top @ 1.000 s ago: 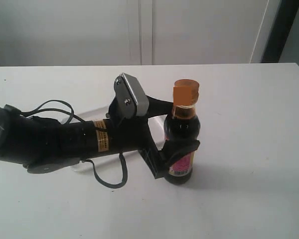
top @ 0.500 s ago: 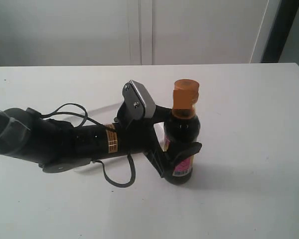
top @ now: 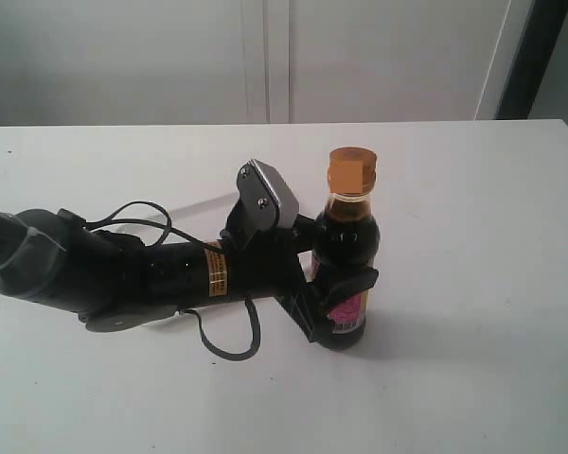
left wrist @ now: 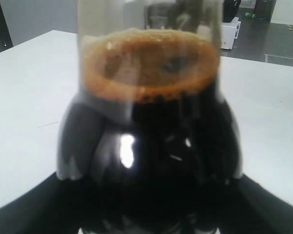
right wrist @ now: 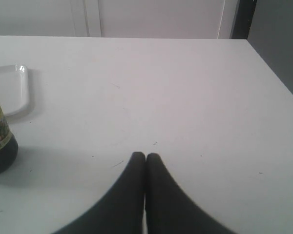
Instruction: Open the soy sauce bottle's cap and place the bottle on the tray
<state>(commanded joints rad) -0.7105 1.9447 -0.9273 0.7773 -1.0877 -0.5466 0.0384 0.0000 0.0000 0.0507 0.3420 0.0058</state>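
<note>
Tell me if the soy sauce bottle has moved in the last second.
No. The soy sauce bottle, held in the left pincer, stays equally far right of the wall seam.

Upright soy sauce bottle (top: 346,248) on table (top: 473,236): clear glass, dark liquid, pink/yellow label. Amber cap (top: 351,171) shut. White tray (right wrist: 10,90) lies flat nearby, w/ nothing on the part in view.

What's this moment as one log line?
left fingers: shut on soy sauce bottle | cap: closed | right fingers: shut, empty | bottle: not on tray
</note>
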